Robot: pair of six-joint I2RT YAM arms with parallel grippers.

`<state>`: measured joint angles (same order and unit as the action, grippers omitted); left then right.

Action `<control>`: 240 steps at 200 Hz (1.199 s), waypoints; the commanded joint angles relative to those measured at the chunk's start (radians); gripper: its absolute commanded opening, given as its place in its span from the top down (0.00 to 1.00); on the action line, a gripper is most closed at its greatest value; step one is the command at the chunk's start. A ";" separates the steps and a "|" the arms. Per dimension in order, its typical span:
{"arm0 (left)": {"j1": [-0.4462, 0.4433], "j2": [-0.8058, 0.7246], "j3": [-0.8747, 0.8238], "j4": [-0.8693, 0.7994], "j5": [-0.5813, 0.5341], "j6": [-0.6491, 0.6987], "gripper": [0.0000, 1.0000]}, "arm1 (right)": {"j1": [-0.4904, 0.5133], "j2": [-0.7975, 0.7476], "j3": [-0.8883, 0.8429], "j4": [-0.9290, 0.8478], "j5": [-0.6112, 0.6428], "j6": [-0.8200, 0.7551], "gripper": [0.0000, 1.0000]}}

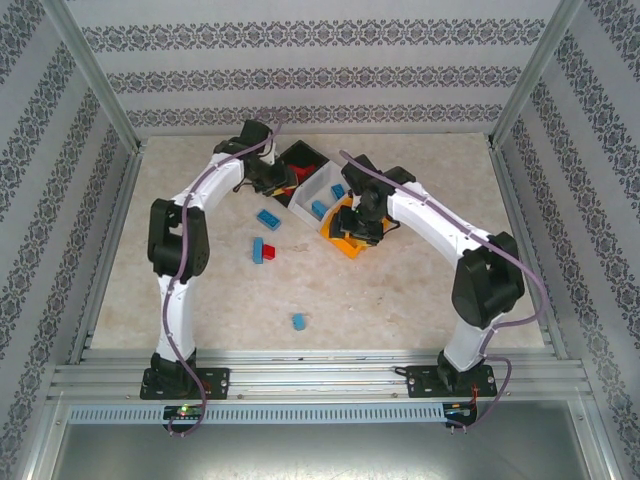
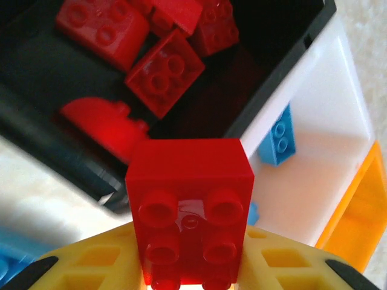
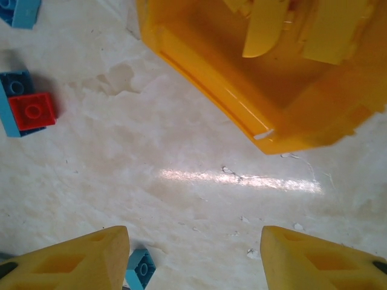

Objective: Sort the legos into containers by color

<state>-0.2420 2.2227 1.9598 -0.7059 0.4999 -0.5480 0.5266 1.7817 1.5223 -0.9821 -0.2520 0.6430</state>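
Note:
A red lego [image 2: 188, 208] sits clamped between the yellow fingers of my left gripper [image 2: 190, 244], hanging just over the near rim of the black container [image 2: 284, 66]. Several red legos [image 2: 163, 75] lie inside that bin. Beside it, the white container [image 2: 338, 78] holds two light blue legos [image 2: 278, 136], and the orange container [image 2: 363, 211] follows in the row. My right gripper [image 3: 193, 238] stands open above the orange container [image 3: 211, 78], which holds orange pieces [image 3: 266, 30]. From above, the left gripper [image 1: 268, 178] and the right gripper [image 1: 362, 222] flank the bins.
Loose legos lie on the table: a blue one [image 1: 268, 218], a red one stacked on blue ones [image 1: 263, 250] and a single blue one [image 1: 298, 321] nearer the arms. The right wrist view shows that red-on-blue stack [image 3: 30, 112] and a blue brick [image 3: 141, 270] by the left finger.

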 commanded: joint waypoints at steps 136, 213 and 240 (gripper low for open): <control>0.043 0.036 0.314 -0.307 -0.015 0.084 0.34 | 0.229 0.005 -0.011 -0.018 0.024 -0.022 0.36; 0.194 -0.486 -0.396 -0.137 -0.009 0.165 0.30 | 0.491 0.149 0.061 -0.178 0.105 -0.027 0.30; 0.246 -0.572 -0.538 -0.124 -0.003 0.189 0.29 | 0.529 0.200 0.058 -0.157 0.103 -0.032 0.30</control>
<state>-0.0315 1.7016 1.5295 -0.8543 0.4961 -0.4240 1.0355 1.9404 1.5646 -1.1030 -0.1860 0.6064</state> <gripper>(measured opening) 0.706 0.697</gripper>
